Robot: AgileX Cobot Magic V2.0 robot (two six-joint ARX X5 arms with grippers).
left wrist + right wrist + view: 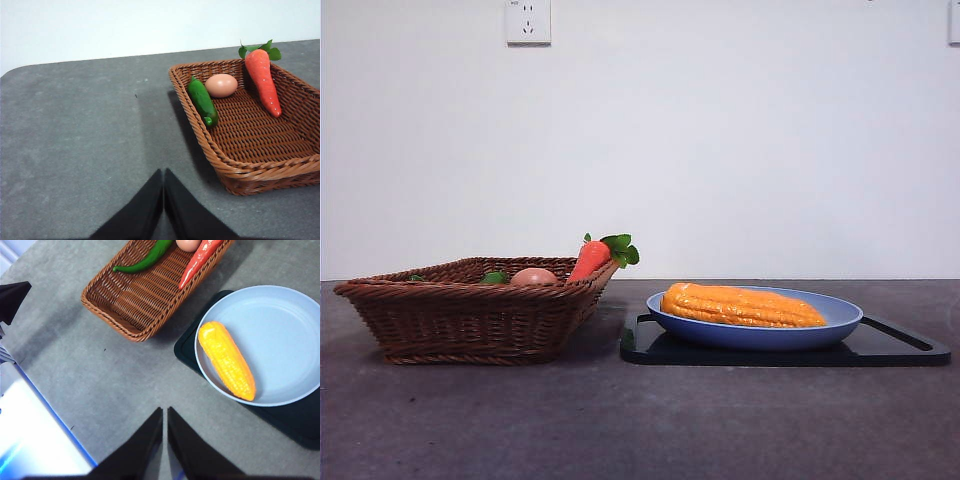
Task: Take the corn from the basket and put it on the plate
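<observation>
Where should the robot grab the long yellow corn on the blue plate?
Probably around the middle of the long orange-yellow corn cob, coming from above with jaws across its narrow width. It lies flat near one side of the round light-blue plate, whose rim blocks a sideways approach.

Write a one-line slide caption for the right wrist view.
Corn lies on the blue plate beside the basket; the right gripper, shut, hangs above the table.

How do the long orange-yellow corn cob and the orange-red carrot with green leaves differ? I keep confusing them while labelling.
The long orange-yellow corn cob lies flat on the round light-blue plate; the orange-red carrot with green leaves leans against the wall of the brown woven wicker basket. The corn is thicker, with rows of kernels; the carrot is slimmer, smooth and tapers to a point. Both are elongated and untouched by either gripper.
</observation>
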